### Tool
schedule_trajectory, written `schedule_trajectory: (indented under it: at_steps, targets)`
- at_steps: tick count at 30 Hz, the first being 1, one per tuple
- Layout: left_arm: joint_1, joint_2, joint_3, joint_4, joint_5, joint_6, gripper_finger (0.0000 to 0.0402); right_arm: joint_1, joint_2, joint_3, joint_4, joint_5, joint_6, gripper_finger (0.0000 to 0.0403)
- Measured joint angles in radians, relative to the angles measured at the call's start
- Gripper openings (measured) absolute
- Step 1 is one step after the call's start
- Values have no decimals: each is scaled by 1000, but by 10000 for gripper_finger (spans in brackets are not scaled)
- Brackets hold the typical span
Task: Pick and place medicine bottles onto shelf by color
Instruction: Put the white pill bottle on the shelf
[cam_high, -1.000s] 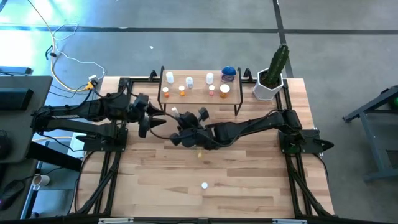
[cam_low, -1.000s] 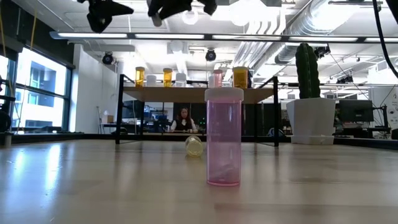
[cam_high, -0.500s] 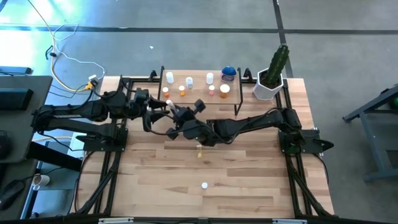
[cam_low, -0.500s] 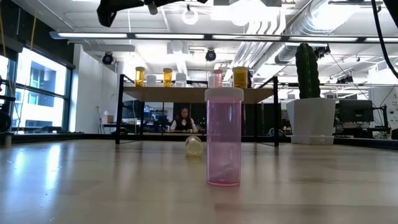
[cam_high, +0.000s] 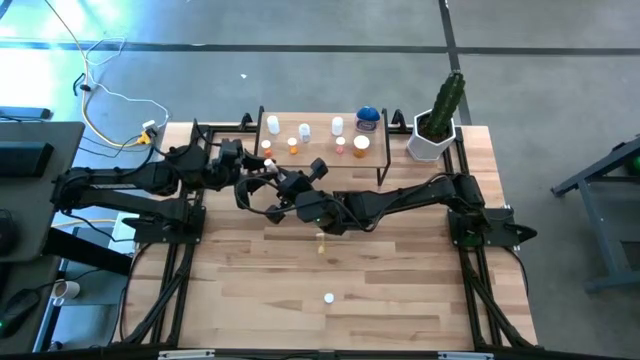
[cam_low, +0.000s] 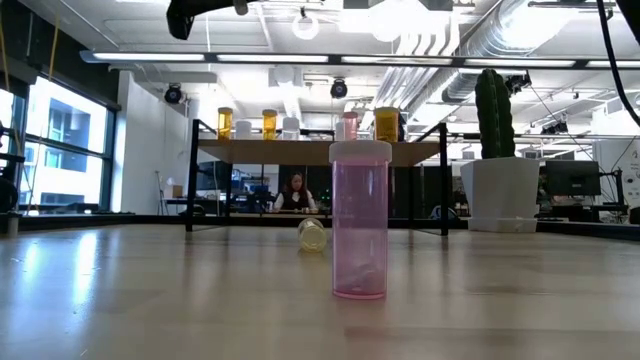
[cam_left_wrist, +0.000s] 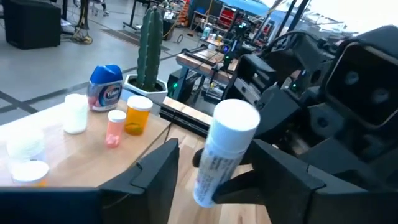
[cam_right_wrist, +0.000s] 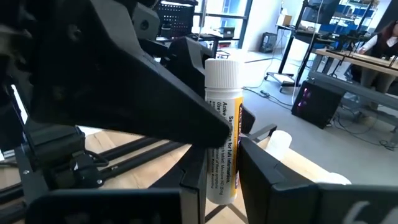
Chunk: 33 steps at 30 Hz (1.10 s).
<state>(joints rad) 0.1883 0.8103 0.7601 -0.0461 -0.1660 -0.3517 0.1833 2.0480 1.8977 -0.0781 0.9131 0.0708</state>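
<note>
A white-capped white medicine bottle (cam_high: 268, 165) with a yellow-striped label is held above the table, in front of the shelf's left end. My right gripper (cam_high: 283, 188) is shut on it. My left gripper (cam_high: 252, 180) is open, one finger on each side of the bottle's upper half (cam_left_wrist: 227, 134), with gaps showing. The light-wood shelf (cam_high: 320, 152) carries several white, orange and pink bottles and a blue jar (cam_high: 368, 117). A pink bottle (cam_low: 360, 220) stands upright near the table's near edge. A pale yellow bottle (cam_low: 312, 234) lies on its side mid-table. My right gripper pinches the white bottle's lower half (cam_right_wrist: 219, 177) between its two fingers, which lie across the bottle. The bottle is lifted clear of the table, its cap end (cam_right_wrist: 222, 70) sticking out beyond the fingers. The pads themselves are hidden behind the bottle.
A white pot with a cactus (cam_high: 440, 122) stands at the table's far right corner, beside the shelf. Black frame rails (cam_high: 170, 270) run along the table's left and right sides. Bare wood lies between the two loose bottles and the near edge.
My right gripper has carried the white bottle toward the far edge and leftward, up to my left gripper. My left gripper has moved toward the far edge and rightward, so its fingers now flank the bottle. Both have risen in the low view.
</note>
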Motion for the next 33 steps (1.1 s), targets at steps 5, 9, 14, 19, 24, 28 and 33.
schedule_trajectory:
  at_steps: [5, 9, 14, 19, 24, 28, 33]
  targets:
    - [0, 6, 0, 0, -3, 50, 151, 0, 0, 0, 4, 0, 0, 49]
    - [0, 6, 0, 1, -2, 77, 113, 0, 0, 0, 3, 0, 0, 49]
    - [0, 6, 0, 1, 0, 116, 71, 0, 0, 0, 1, 0, 0, 49]
    - [0, 6, 0, 1, 0, 128, 67, 0, 0, 0, 1, -2, 2, 49]
    - [0, 5, 0, -1, 0, 154, 79, 0, 0, 0, 0, -15, -5, 51]
    - [-1, 5, 0, -2, 2, 168, 74, -1, 0, -1, 0, -20, 5, 82]
    - [0, 5, 0, -8, 1, 191, 71, 0, 0, -1, -1, -34, 31, 144]
